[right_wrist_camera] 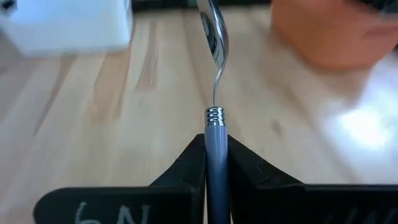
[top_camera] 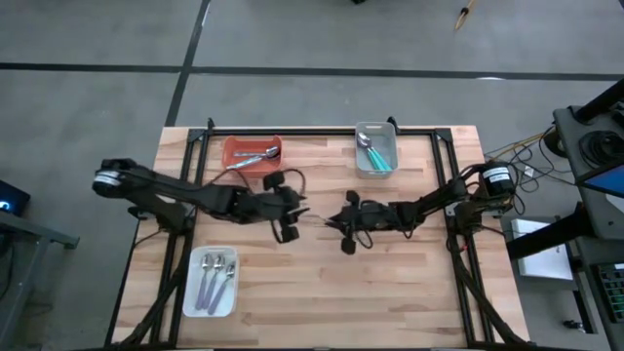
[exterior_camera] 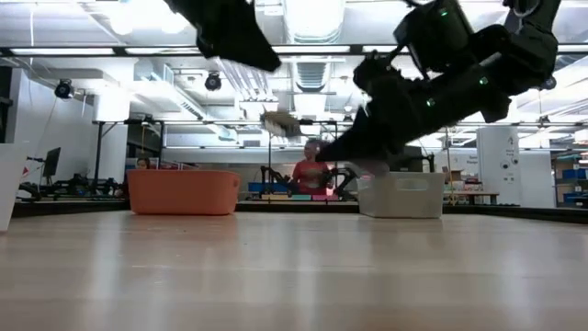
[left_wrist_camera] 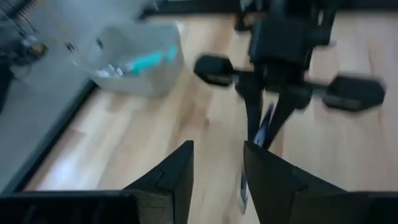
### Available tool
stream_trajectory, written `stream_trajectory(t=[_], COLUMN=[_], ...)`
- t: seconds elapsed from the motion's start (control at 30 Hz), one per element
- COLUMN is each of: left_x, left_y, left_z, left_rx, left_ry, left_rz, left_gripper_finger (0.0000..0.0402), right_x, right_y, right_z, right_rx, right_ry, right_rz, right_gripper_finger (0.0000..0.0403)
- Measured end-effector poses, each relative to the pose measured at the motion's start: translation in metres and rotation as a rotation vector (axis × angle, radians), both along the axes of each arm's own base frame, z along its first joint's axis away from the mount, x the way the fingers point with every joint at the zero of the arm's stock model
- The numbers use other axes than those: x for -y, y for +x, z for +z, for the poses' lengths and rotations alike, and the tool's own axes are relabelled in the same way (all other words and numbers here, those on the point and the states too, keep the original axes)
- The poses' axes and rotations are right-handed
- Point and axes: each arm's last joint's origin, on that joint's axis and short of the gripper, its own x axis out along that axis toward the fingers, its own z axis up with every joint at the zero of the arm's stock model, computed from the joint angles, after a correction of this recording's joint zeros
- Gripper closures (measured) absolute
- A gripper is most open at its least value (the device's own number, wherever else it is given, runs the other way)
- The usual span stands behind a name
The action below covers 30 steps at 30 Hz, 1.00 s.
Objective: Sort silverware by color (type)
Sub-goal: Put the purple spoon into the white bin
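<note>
My right gripper (right_wrist_camera: 216,163) pinches a pale-blue-handled spoon (right_wrist_camera: 214,74) mid-table, its long axis running left toward my left gripper (left_wrist_camera: 217,165), which stands open close by; the white tray (top_camera: 211,284) lies near-left

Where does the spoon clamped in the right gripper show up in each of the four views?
High view: too small to make out, between the two grippers at table centre.
Low view: blurred pale shape, probably the spoon, beside the right arm, above the table.
Left wrist view: slim handle under the right gripper, past the open left fingers.
Right wrist view: centre, pale handle pinched, bowl pointing away.
Shared landmark: orange tray.
</note>
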Motion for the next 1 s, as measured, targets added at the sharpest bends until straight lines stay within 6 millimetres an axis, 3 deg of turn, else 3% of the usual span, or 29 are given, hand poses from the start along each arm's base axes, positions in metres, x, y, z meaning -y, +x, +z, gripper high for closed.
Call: stream_trajectory(t=[0.27, 0.53, 0.77, 1.0], left_x=[0.007, 0.006, 0.006, 0.009], left_y=[-0.03, -0.051, -0.051, -0.035], left_z=[0.022, 0.012, -0.008, -0.026], left_rx=[0.267, 0.413, 0.609, 0.817], left_ry=[-0.002, -0.029, -0.069, -0.054], left_rz=[-0.038, -0.047, -0.041, -0.045], left_gripper_finger=[0.0281, 0.0281, 0.0281, 0.0284], right_x=[0.003, 0.005, 0.005, 0.001], right_y=[-0.002, -0.003, -0.003, 0.01], right_z=[0.021, 0.039, 0.056, 0.076], right_rx=[0.3, 0.479, 0.624, 0.672], right_ry=[-0.066, -0.077, -0.131, -0.237], right_rz=[-0.074, -0.14, -0.167, -0.186], right_gripper_finger=[0.038, 0.038, 0.038, 0.038])
